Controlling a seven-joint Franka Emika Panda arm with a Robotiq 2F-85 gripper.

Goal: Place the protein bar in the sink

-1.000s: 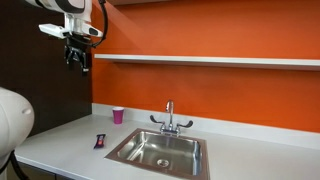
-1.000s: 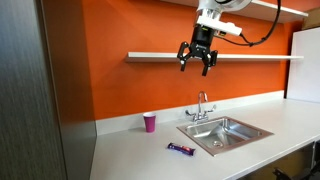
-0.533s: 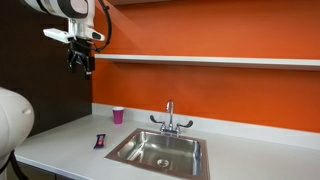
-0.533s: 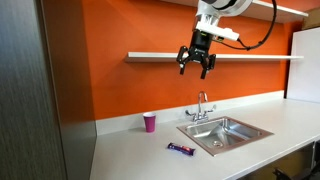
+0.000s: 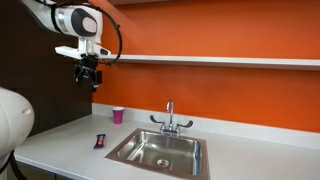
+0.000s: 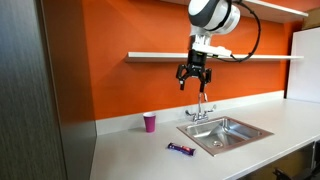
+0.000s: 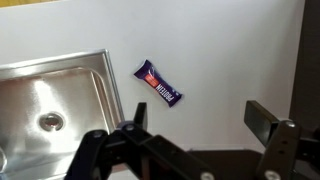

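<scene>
The arm (image 6: 215,15) hangs high over the table (image 6: 130,155), in front of the orange wall (image 5: 220,35). Its fingers (image 7: 265,118) are spread wide and grip nothing; the wrist view shows the protein bar on the table beyond the gap between them. In both exterior views the fingers point downward, well above the sink (image 5: 206,150) and just under the level of the white shelf (image 5: 230,61) that runs along the wall.

The protein bar (image 7: 160,87) lies flat on the table, just beside the sink's rim but apart from it. In the wrist view its dark purple wrapper sits at a slant to the straight edge of the sink (image 7: 112,95), and the round drain (image 7: 48,121) shows in the basin floor. In both exterior views the bar (image 5: 100,142) (image 6: 180,150) rests off the end of the sink that faces the cup, nearer the front edge of the table.

A small pink cup (image 5: 118,115) (image 6: 150,122) stands upright farther from the sink than the bar, close to the wall. The chrome faucet (image 5: 170,118) (image 6: 202,108) rises from the sink's back edge, its two handles out to either side.
</scene>
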